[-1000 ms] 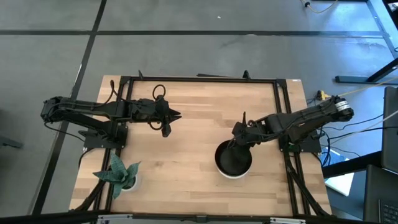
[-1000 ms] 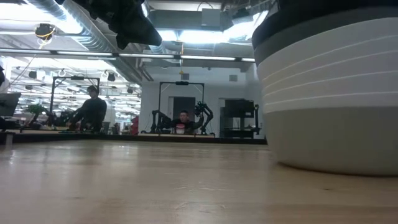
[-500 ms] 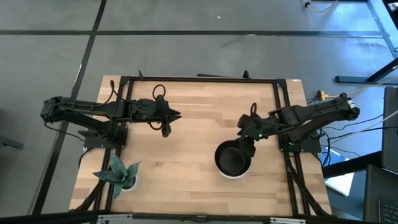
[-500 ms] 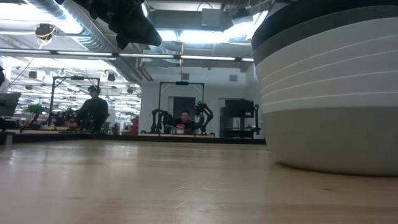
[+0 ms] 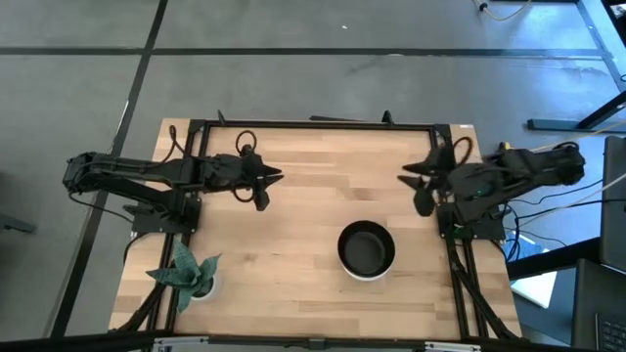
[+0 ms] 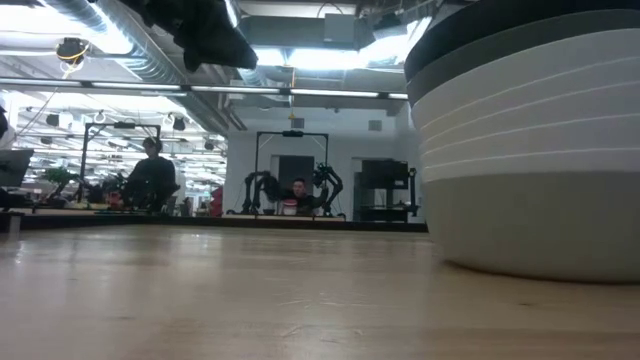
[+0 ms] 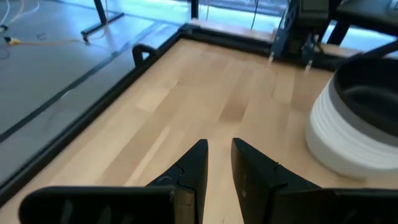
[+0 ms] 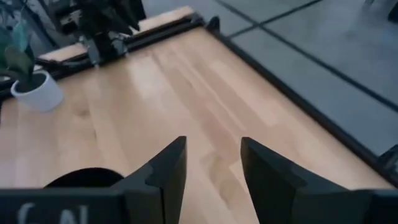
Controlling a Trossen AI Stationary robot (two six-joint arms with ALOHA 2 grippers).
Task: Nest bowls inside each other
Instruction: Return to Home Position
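Note:
One stack of nested bowls (image 5: 366, 250) rests on its base on the wooden table, right of centre. A black bowl is on top and white ones sit below it. The stack fills the right of the low view (image 6: 530, 150) and also shows in the left wrist view (image 7: 354, 124). My left gripper (image 5: 272, 186) (image 7: 219, 146) hangs above the table's far left part, its fingers a narrow gap apart with nothing between them. My right gripper (image 5: 411, 184) (image 8: 213, 146) hangs open and empty near the table's right edge, clear of the stack.
A small green plant in a white pot (image 5: 186, 276) (image 8: 31, 81) stands at the table's near left corner. A black metal frame (image 5: 313, 125) runs along the table's far edge and down both sides. Bare wood lies between the two grippers.
My right gripper has come off the far rim of the stack's top black bowl. It has risen and drawn back toward the table's right and far edges, turning as it went. The stack stays where it was.

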